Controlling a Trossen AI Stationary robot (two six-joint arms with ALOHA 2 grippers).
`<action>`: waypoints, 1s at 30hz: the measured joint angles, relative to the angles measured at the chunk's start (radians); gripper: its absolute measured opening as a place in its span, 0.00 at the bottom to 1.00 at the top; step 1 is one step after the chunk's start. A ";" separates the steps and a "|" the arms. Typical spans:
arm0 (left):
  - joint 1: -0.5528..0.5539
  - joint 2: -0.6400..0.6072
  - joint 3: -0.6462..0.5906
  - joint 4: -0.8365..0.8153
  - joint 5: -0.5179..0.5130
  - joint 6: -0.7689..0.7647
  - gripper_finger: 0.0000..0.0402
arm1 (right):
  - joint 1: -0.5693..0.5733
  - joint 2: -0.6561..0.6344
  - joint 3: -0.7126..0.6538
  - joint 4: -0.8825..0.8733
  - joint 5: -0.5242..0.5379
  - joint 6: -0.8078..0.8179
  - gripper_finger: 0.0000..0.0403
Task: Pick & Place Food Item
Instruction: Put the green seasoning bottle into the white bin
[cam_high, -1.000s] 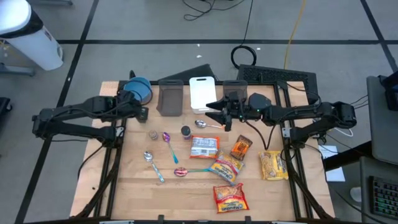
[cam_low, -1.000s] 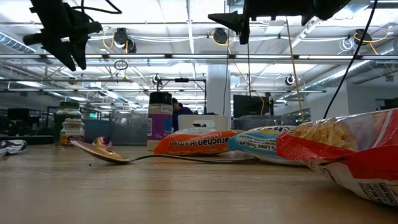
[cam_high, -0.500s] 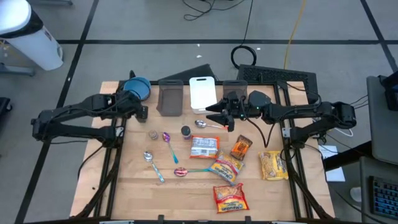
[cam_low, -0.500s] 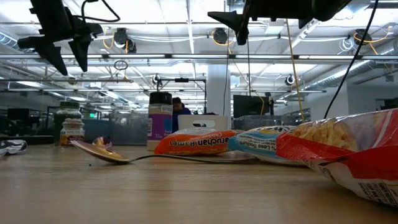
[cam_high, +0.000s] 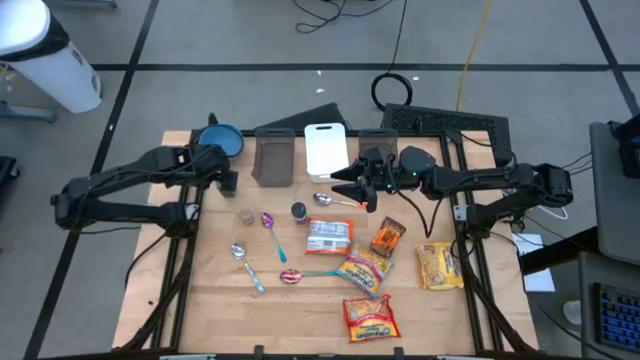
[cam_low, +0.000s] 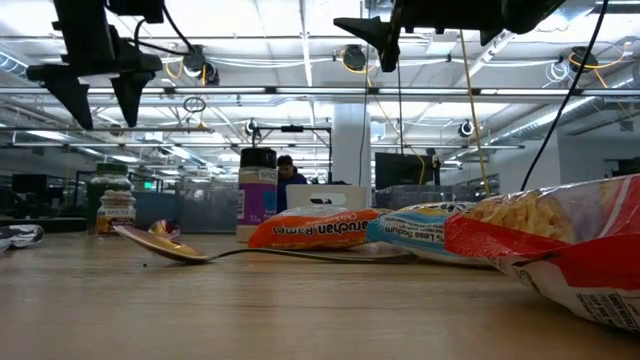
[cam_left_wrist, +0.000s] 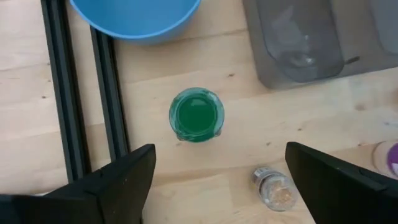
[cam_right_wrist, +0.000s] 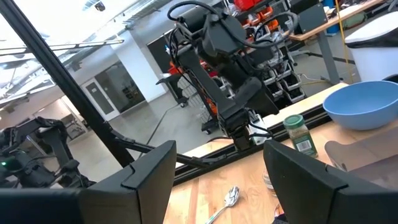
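Several food packets lie flat on the table's near right: a Maruchan ramen packet (cam_high: 329, 236) (cam_low: 312, 229), a yellow packet (cam_high: 363, 268), a red one (cam_high: 370, 318), a noodle bag (cam_high: 438, 265) and an orange box (cam_high: 388, 237). My left gripper (cam_high: 216, 176) (cam_low: 95, 88) (cam_left_wrist: 217, 186) hangs open high over the far left, pointing down at a green-lidded jar (cam_left_wrist: 196, 116) that stands upright beside a blue bowl (cam_high: 222, 140). My right gripper (cam_high: 345, 181) (cam_low: 368, 36) (cam_right_wrist: 217, 180) is open, held level high over the table's far middle, with nothing between its fingers.
Two grey bins (cam_high: 273, 158) (cam_high: 372, 141) and a white bin line the far edge. Spoons (cam_high: 271, 230) (cam_high: 245, 265) (cam_high: 335, 200) (cam_high: 300, 275) and small jars (cam_high: 246, 216) (cam_high: 299, 212) lie mid-table. Black frame rails (cam_left_wrist: 68, 112) run along the left side.
My left gripper has opened wide and swung a little toward the table's near edge, uncovering more of the blue bowl, while staying high. Nothing on the table has moved.
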 joint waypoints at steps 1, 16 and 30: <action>0.004 0.011 0.000 0.000 0.004 0.005 0.91 | 0.000 0.000 0.000 0.000 0.000 0.000 0.59; 0.048 0.086 -0.009 0.005 0.017 0.095 0.79 | 0.000 0.000 0.000 -0.018 0.000 0.000 0.59; 0.165 0.085 -0.084 0.126 0.099 0.153 0.77 | 0.000 0.000 0.000 -0.024 0.000 -0.001 0.59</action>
